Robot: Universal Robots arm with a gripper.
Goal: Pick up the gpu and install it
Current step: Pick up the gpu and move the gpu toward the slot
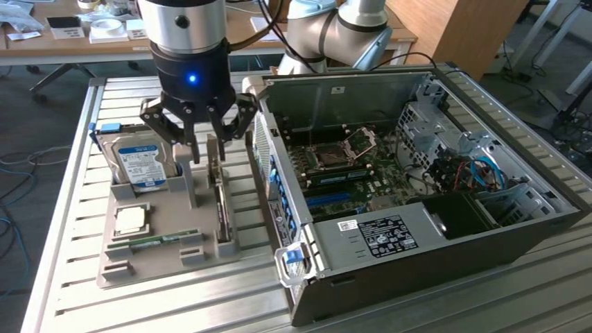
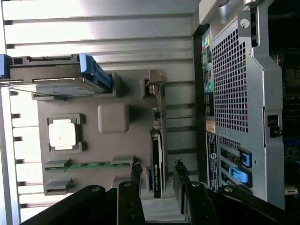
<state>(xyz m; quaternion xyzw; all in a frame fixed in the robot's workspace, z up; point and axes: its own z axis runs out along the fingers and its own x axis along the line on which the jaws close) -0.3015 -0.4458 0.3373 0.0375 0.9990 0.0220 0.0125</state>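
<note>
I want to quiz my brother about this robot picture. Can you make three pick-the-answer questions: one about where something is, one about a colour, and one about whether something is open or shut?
1. Where is the graphics card?
A) standing on edge in the grey tray
B) hanging in the air
C) lying on the floor

2. What colour are the clips on the hard drive?
A) red
B) blue
C) yellow

3. How is the end effector?
A) shut on the hard drive
B) shut on nothing
C) open

Answers:
1 A, the card stands upright in a tray slot.
2 B, blue pieces show at the drive's ends.
3 C, its fingers stand spread apart over the card.
</note>
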